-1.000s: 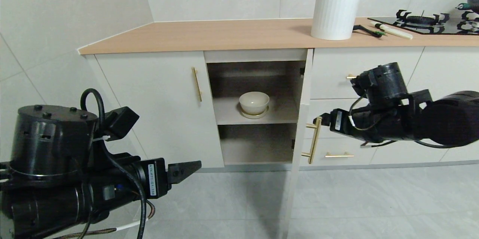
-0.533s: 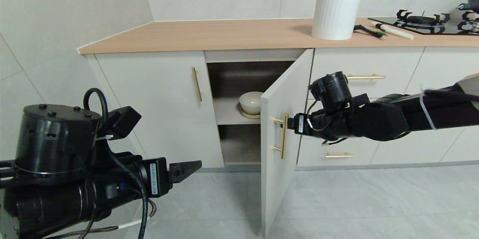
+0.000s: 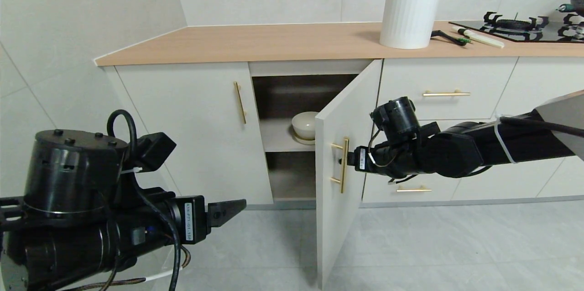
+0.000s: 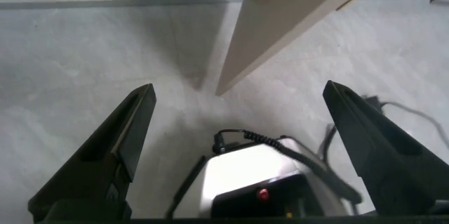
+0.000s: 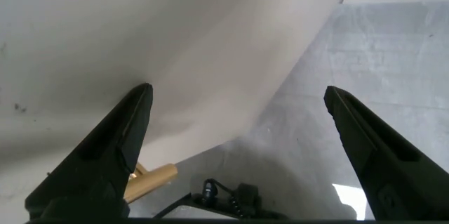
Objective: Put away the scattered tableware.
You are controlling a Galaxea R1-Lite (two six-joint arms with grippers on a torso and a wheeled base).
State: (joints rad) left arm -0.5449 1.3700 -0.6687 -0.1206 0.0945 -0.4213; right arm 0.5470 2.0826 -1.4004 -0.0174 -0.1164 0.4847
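**Logging a bowl (image 3: 305,124) shelved behind a part-open door (image 3: 340,218)**

Spotting the bowl sitting upright on a plate (image 3: 302,139), on the upper shelf (image 3: 278,138) of the cabinet, with its right side hiding behind the door's edge.

Finding the right gripper (image 3: 343,162) out in front of the door's outer face, at the gold handle (image 3: 345,152). Placing the door between this gripper and the bowl, so the bowl is lying well apart from the jaws, deeper in and to the left.

Reading the jaws in the right wrist view as spread wide and gripping nothing. Seeing the door face running between the fingers (image 5: 119,147) and the handle showing just beside one of them. Cannot tell whether touching.

Finding the left gripper (image 3: 228,211) hanging low over the floor (image 3: 433,245), left of the door and well apart from cabinet and bowl. Reading its jaws as gaping too, holding nothing, with the door's lower corner lying ahead.

Noting up on the counter (image 3: 255,42) a white ribbed canister (image 3: 412,8), with a stove (image 3: 515,26) at the far right.
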